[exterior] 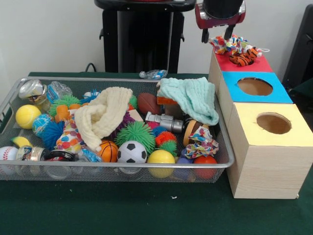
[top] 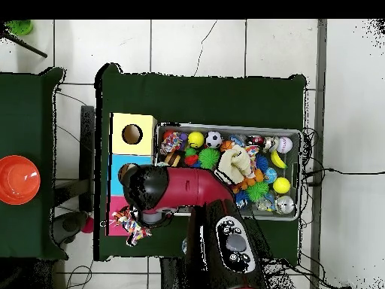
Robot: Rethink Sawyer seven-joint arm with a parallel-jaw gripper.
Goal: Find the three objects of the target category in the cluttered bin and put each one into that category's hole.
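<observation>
The bin [exterior: 14, 93] sits on the green worktop [exterior: 122, 210], well off to one side of the hand [exterior: 216, 35] and lower than it; in the front view it lies to the left of the hand and nearer the camera. It is heaped with clutter. Closest to the hand in the bin is a mint green cloth [exterior: 193, 98], draped over that end's far corner. Farther from the hand lie a brown football [exterior: 146, 103], a cream knitted cloth [exterior: 102, 117], a green spiky ball [exterior: 135, 134], a black and white soccer ball [exterior: 131, 152], a small basketball [exterior: 108, 151], and at the far end from the hand a yellow ball [exterior: 27, 116].

The hand hangs at the top of the front view, its two dark fingers [exterior: 228, 32] pointing down with a gap between them and nothing held. Directly under it, on the red-topped box [exterior: 261, 65], lie a bundle of patterned fabric [exterior: 230, 45] and an orange striped toy [exterior: 243, 58], both just below the fingertips; whether they touch the fingers cannot be told.

From the red-topped box, the row runs away from the hand toward the camera: a blue-topped box [exterior: 230, 81] with a round hole, then a yellow-topped box [exterior: 244, 120] with its own hole. The row stands just beside the bin's short end.

In the overhead view the red arm [top: 195, 188] reaches across the bin's edge to the boxes.
</observation>
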